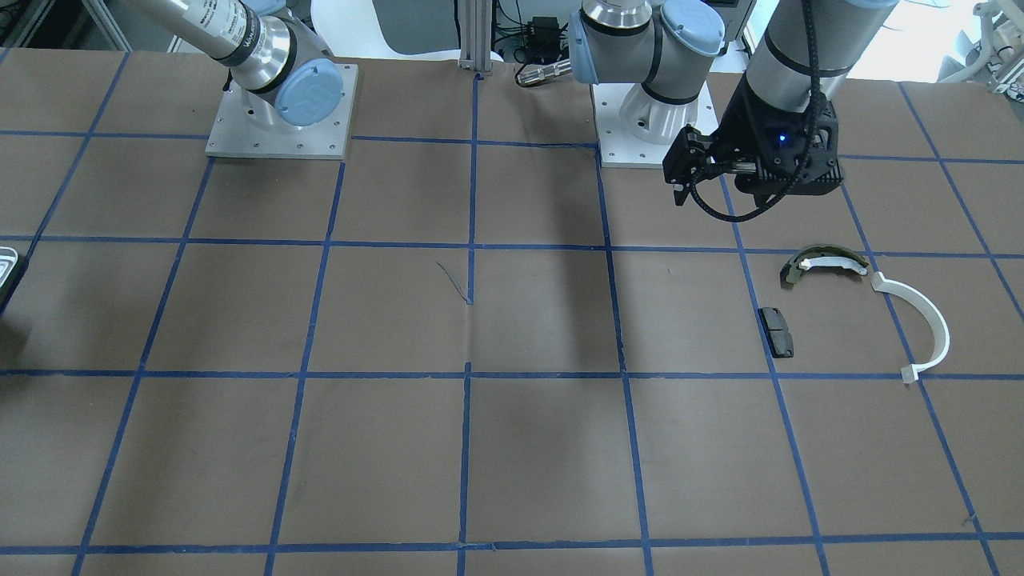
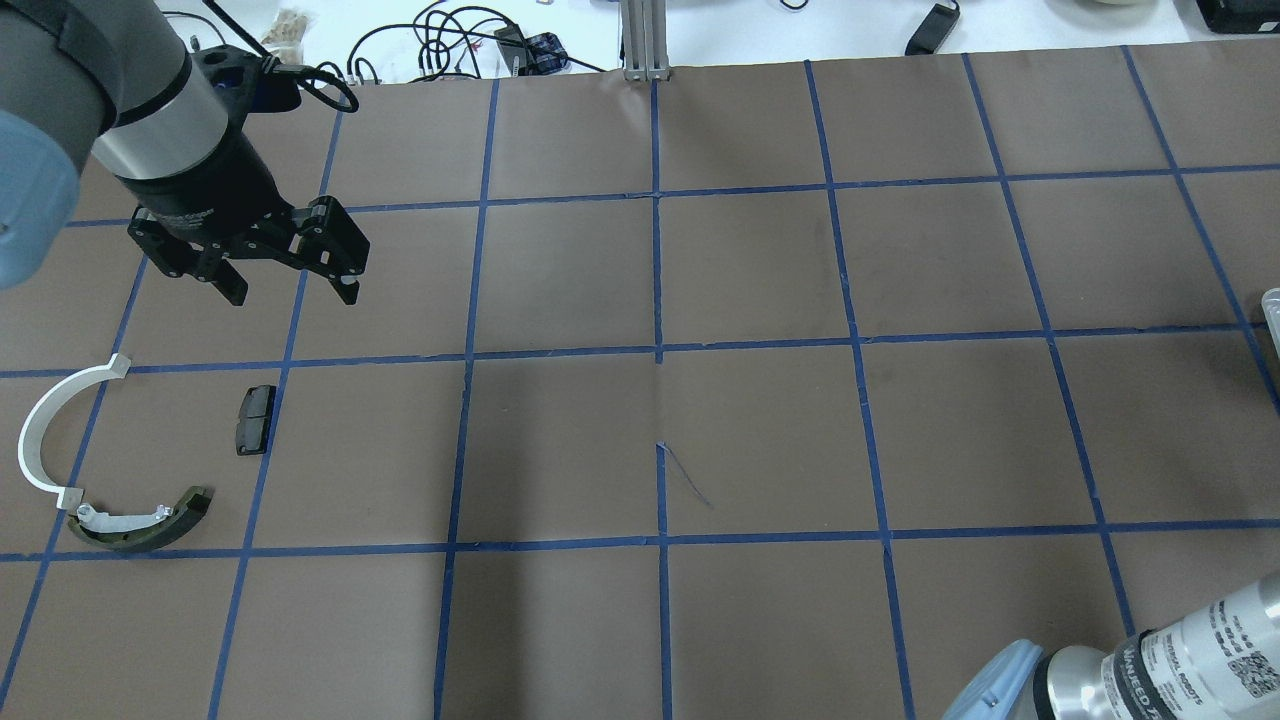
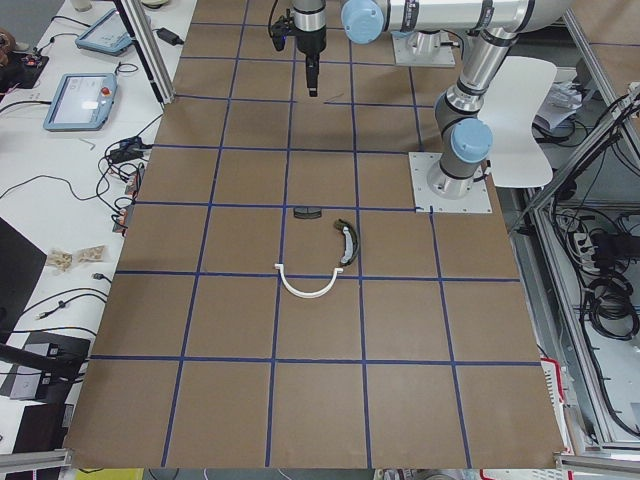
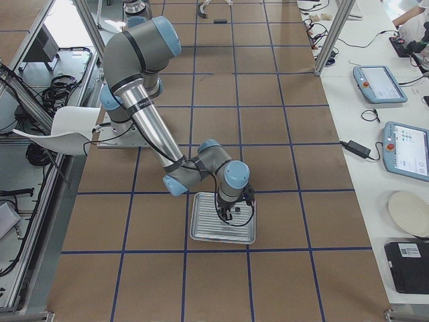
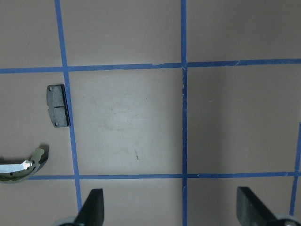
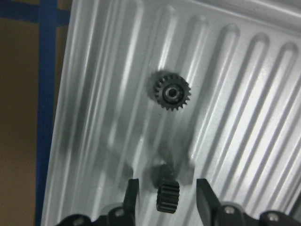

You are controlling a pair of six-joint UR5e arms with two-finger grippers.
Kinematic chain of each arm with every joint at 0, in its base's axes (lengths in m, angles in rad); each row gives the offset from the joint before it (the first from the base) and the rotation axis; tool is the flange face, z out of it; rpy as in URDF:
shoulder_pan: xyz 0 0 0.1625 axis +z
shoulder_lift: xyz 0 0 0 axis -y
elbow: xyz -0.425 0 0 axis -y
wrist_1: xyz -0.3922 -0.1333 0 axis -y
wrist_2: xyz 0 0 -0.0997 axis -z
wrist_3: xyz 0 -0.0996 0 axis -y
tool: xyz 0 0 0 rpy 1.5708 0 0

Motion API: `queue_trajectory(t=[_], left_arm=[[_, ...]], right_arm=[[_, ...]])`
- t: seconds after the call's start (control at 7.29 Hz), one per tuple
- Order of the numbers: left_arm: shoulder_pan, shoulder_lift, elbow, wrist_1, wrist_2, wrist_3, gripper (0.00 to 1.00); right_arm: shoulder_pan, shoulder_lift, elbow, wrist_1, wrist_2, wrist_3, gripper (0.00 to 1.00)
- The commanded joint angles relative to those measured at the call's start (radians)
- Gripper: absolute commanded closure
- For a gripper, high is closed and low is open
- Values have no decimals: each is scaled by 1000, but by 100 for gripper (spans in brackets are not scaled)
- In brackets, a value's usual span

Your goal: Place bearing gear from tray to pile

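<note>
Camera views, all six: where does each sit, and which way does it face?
Front-facing: operators' side of the table, looking steeply down; left gripper near the pile.
Overhead: behind and above, looking forward and down; left gripper, right arm.
Exterior left: table's left end; left arm nearest.
Exterior right: table's right end; right gripper over the tray.
Left wrist: looking down between open fingers at bare table, the black pad off to the left.
Right wrist: looking down onto the tray; fingers flank a gear.
Shared: front-facing, overhead and left wrist all show the black pad.
</note>
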Motion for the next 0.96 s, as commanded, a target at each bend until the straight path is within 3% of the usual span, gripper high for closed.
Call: queue_trajectory(t=[0.0, 0.27, 0.55, 0.82], left_arm=[[0, 0, 0, 2, 0, 0, 0], [0, 0, 2, 2, 0, 0, 0], [2, -1, 0, 3, -2, 0, 0], [2, -3, 0, 3, 0, 2, 0]], right_arm=[[0, 0, 1, 1, 1, 6, 96], [-2, -15, -2, 24, -11, 20, 100], [20, -96, -1, 102, 3, 99, 100], [229, -225, 2, 272, 6, 307, 100]])
